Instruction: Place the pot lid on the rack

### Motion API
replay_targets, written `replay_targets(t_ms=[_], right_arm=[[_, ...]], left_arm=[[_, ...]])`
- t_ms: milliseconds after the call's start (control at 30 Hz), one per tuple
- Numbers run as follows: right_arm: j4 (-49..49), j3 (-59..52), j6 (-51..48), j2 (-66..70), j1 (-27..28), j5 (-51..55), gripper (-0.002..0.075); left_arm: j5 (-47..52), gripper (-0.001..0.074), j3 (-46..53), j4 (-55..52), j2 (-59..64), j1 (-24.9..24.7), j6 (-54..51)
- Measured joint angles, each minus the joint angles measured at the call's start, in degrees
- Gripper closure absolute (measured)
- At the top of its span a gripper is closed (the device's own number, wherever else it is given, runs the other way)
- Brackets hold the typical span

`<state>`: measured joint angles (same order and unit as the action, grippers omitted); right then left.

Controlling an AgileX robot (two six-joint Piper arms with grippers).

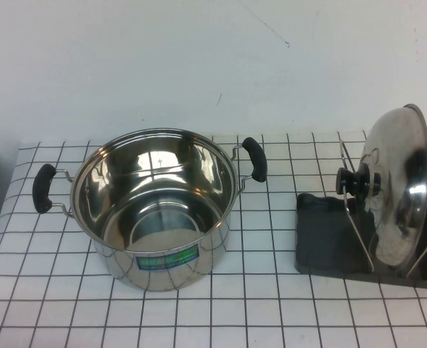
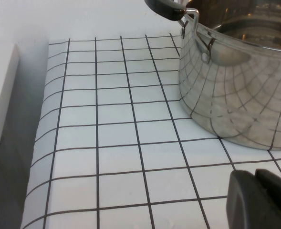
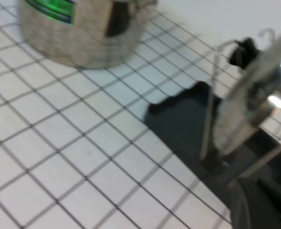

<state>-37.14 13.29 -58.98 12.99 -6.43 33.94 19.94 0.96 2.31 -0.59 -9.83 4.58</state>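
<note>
The shiny domed pot lid (image 1: 400, 190) stands on edge in the dark grey rack (image 1: 328, 241) at the right, leaning between the wire loops. Its black knob (image 1: 349, 181) faces the pot. The lid (image 3: 254, 90) and rack (image 3: 181, 125) also show, blurred, in the right wrist view. My right gripper (image 3: 257, 182) is shut and empty, high over the table just in front of the rack. My left gripper (image 2: 254, 172) is shut and empty, high over the table beside the left of the pot. Neither gripper shows in the high view.
The big steel pot (image 1: 155, 210) with two black handles and a green label stands open at mid-table, left of the rack; it also shows in the left wrist view (image 2: 235, 86). A white wall runs behind, and the checked cloth ends at the table's left edge (image 2: 40, 143).
</note>
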Motion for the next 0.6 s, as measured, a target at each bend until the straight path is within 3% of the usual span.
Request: replay_targets(t_ms=[133, 333, 600], right_arm=[[12.7, 0.0, 12.8, -0.5, 0.0, -3.2, 0.0727], [35.0, -1.1, 39.5, -4.5, 0.1, -3.9, 0.0728], [40.0, -9.7, 45.9, -12.9, 4.3, -9.1, 0.0728]], left_arm=[[0.0, 0.0737, 0.0, 0.0, 0.0, 0.0, 0.0], [0.0, 0.0737, 0.0, 0.0, 0.0, 0.0, 0.1], [0.0, 0.0737, 0.0, 0.0, 0.0, 0.0, 0.4]])
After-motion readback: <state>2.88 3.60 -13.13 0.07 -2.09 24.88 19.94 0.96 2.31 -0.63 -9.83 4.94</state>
